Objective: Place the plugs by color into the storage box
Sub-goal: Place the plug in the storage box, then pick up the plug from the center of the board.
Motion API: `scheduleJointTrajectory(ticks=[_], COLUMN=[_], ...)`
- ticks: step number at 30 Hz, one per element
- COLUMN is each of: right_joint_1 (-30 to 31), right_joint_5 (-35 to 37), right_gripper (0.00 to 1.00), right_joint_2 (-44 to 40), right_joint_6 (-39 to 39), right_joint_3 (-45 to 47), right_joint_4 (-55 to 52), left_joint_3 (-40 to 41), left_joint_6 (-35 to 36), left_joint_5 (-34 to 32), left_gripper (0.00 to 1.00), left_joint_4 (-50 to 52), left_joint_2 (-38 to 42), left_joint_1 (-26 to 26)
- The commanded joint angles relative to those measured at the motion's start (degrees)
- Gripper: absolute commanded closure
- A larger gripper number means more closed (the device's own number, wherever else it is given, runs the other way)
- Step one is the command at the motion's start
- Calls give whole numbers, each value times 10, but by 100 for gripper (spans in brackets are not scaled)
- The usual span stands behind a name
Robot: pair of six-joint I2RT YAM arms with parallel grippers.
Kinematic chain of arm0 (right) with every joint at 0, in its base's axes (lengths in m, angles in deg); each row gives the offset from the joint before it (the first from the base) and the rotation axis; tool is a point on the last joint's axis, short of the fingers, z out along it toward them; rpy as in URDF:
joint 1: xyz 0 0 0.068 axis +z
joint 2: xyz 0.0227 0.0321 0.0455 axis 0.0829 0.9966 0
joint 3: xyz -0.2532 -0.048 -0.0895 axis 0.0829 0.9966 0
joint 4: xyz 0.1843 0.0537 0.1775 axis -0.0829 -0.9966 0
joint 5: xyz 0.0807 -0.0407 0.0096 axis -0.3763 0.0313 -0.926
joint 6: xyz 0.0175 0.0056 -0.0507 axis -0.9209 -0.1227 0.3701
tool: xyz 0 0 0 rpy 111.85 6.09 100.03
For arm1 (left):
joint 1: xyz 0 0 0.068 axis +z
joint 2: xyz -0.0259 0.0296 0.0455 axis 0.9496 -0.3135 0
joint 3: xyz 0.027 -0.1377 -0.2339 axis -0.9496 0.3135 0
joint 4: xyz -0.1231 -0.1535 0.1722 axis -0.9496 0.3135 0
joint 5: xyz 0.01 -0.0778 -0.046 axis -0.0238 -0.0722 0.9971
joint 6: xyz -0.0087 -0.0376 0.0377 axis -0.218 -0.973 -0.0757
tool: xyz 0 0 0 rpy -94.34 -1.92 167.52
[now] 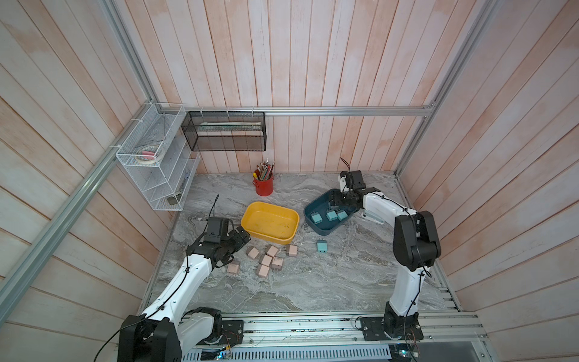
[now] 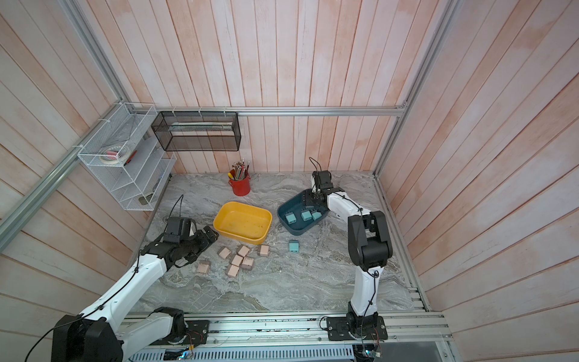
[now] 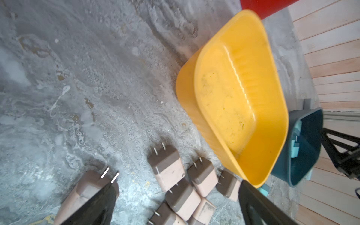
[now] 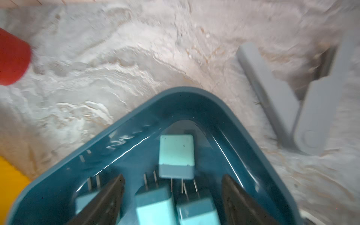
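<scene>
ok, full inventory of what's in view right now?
pink plugs: 7, pale pink, loose on the table in front of the yellow bin
teal plugs: 5, light teal, 4 in the blue bin (right wrist view), 1 loose on the table
yellow bin: 1, yellow, mid-table, no plugs in it
blue bin: 1, dark teal, beside the yellow bin
cup: 1, red, back of table, holds pencils
rack: 1, white wire, left wall
basket: 1, black mesh, back wall
bracket: 1, grey, by the blue bin
left gripper: open, beside pink plugs
right gripper: open, over the blue bin

Plugs [image 1: 266,260] cluster on the table [image 1: 313,282] before the left bin [image 1: 272,239]; more plugs [image 1: 331,215] lie in the right bin [image 1: 326,231].
</scene>
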Motion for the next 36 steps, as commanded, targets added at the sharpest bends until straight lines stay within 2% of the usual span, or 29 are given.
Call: scheduleJointTrajectory(ticks=[1, 5, 10, 14, 17, 21, 26, 32, 36], right_joint_1=[50, 134, 227, 280, 286, 275, 243, 225, 225], right_joint_5=[34, 71, 83, 89, 82, 105, 94, 84, 74], right_gripper=[18, 17, 17, 17, 17, 18, 18, 19, 25], right_joint_2=[-82, -143, -237, -260, -254, -228, -190, -113, -72], right_joint_6=[-3, -67, -219, -284, -306, -319, -302, -274, -269], right_joint_3=[17, 69, 210, 275, 317, 343, 339, 302, 280], right_joint_4=[-65, -132, -111, -94, -66, -46, -20, -7, 8], left_joint_3=[-23, -11, -3, -5, 5, 1, -10, -16, -31], left_joint_6=[13, 8, -12, -2, 6, 4, 11, 18, 29], left_joint_5=[-5, 1, 25, 31, 30, 45, 50, 85, 75], left_gripper=[0, 0, 0, 0, 0, 0, 0, 0, 0], left_joint_4=[17, 18, 43, 76, 92, 110, 121, 118, 143], left_joint_2=[21, 42, 75, 92, 110, 122, 122, 119, 120], left_joint_1=[2, 2, 2, 1, 1, 1, 0, 0, 1])
